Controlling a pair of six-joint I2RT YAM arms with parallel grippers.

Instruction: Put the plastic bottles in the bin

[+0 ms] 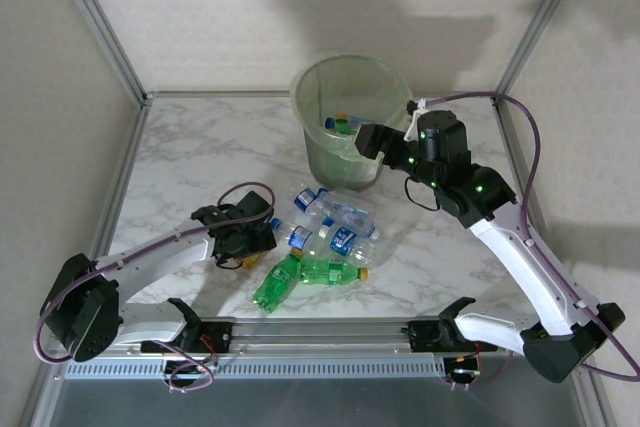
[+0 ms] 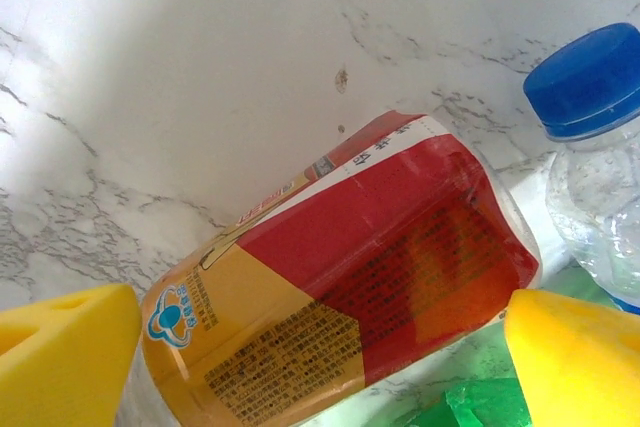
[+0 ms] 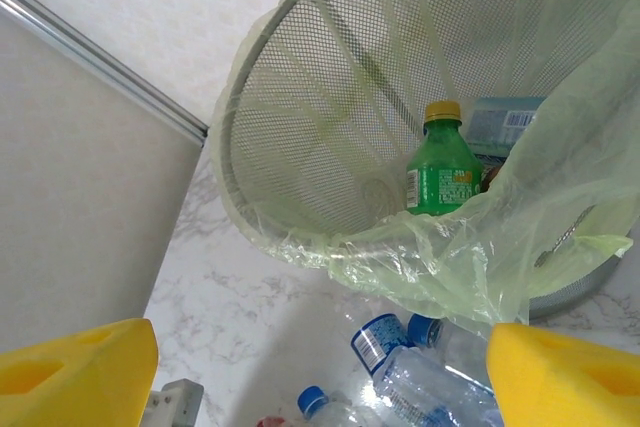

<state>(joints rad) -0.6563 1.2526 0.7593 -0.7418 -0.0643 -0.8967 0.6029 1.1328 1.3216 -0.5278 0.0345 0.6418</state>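
Note:
A bottle with a red and yellow label [image 2: 340, 277] lies on its side on the marble. My left gripper [image 2: 320, 372] is open, with one yellow pad on each side of it; in the top view this gripper [image 1: 243, 247] is low at the left edge of the bottle pile. Several clear bottles with blue labels [image 1: 345, 215] and two green ones [image 1: 330, 271] lie in front of the bin [image 1: 330, 159]. My right gripper [image 1: 372, 139] hangs open and empty at the bin's near right rim. Inside the bin stand a green bottle [image 3: 440, 172] and a blue-labelled one [image 3: 505, 125].
The pale green liner [image 3: 450, 257] droops over the bin's rim. Clear bottles [image 3: 440, 392] lie on the table below my right gripper [image 3: 320, 377]. A blue-capped bottle [image 2: 590, 82] and a green one [image 2: 480, 402] lie close to the left pads. Metal frame posts stand at the table's corners.

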